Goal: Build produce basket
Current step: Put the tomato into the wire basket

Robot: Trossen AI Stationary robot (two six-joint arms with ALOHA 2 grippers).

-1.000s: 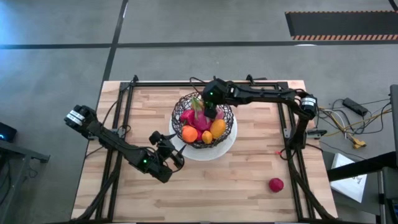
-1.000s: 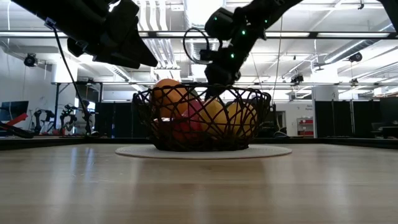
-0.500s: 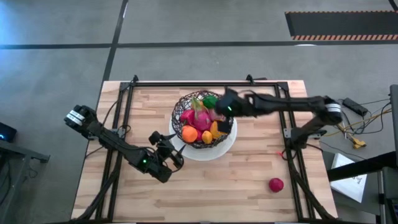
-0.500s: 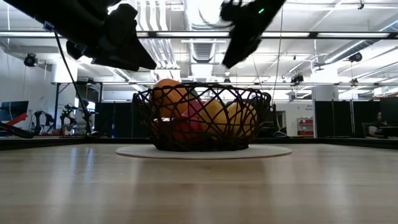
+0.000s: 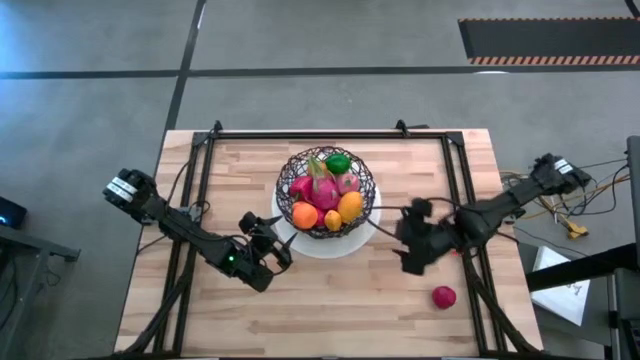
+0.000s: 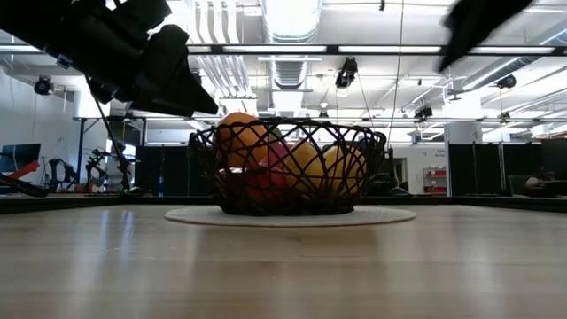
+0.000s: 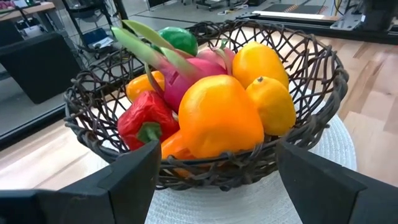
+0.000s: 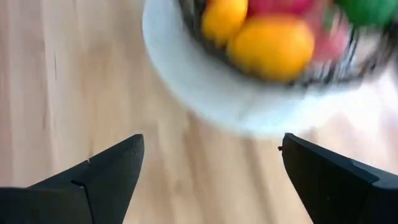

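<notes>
The black wire basket (image 5: pixel 328 190) stands on a flat white round plate (image 5: pixel 362 232) at the table's middle. It holds several toy fruits: orange, yellow, pink, red and a green one (image 5: pixel 338 163) at its far side. One red fruit (image 5: pixel 444 296) lies alone on the table near the front right. My left gripper (image 5: pixel 272 243) is open and empty, just left of the basket (image 7: pixel 205 106), above the table. My right gripper (image 5: pixel 412 238) is open and empty, above the table to the right of the plate (image 8: pixel 211 93).
A black metal frame (image 5: pixel 200 160) runs around the tabletop. Cables and a small device (image 5: pixel 572 172) lie off the table's right edge. Bare wood shows along the table's near side (image 5: pixel 330 310).
My right gripper has risen out of the basket and swung toward the table's right and near edges, leaving a green fruit at the basket's far side. It now hangs to the right of the plate. My left gripper has sunk slightly.
</notes>
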